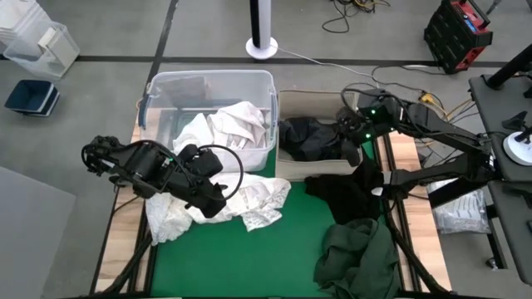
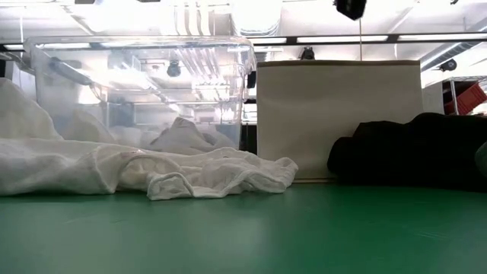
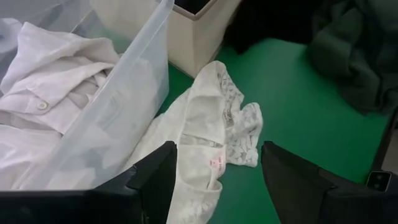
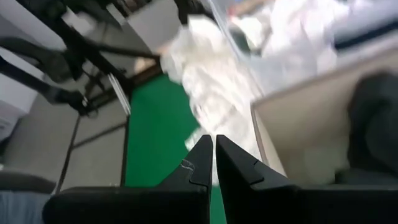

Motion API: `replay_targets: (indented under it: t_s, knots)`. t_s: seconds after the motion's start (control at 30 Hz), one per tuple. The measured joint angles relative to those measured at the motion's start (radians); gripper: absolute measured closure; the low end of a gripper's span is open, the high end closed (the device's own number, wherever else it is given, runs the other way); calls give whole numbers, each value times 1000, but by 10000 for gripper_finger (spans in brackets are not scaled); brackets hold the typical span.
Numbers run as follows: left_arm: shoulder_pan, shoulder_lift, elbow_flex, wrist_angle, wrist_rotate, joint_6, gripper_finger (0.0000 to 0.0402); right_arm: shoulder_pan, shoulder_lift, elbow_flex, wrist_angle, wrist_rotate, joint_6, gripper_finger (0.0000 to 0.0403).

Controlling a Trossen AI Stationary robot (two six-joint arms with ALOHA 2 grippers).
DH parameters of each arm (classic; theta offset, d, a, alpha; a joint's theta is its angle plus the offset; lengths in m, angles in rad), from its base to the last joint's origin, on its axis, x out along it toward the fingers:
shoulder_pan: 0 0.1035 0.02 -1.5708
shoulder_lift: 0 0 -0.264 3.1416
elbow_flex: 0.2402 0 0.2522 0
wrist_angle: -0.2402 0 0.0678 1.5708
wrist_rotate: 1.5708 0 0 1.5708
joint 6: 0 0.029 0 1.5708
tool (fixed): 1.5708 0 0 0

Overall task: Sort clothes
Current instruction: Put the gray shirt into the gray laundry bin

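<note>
No text, brand, number or sign is showing clearly enough to read in any view. A small pinkish tag is sitting at the neckline of the white lace garment [image 3: 217, 134] in the left wrist view, but any print on it is coming through too small to make out.

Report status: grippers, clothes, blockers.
Left gripper open over white garment on mat. Right gripper shut, empty, above beige bin. Dark clothes unsorted. No blockers.
</note>
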State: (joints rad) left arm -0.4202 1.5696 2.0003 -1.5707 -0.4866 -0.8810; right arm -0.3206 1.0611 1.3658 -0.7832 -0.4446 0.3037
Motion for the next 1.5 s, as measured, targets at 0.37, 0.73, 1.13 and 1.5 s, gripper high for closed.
replay_targets:
  t_s: [0.37, 0.73, 1.13, 1.5]
  knots:
    - [-5, 0, 0, 0, 44, 23, 191, 0, -6, 21, -285, 0, 33, 390]
    - [-19, 0, 0, 0, 217, 36, 191, 2, -9, 107, -707, -5, 109, 390]
    - [-20, 0, -28, 0, 216, 130, 191, 68, -63, 115, -762, -31, 232, 390]
    - [-19, 0, -169, 0, 125, 218, 191, 184, -78, 112, -761, -29, 206, 390]
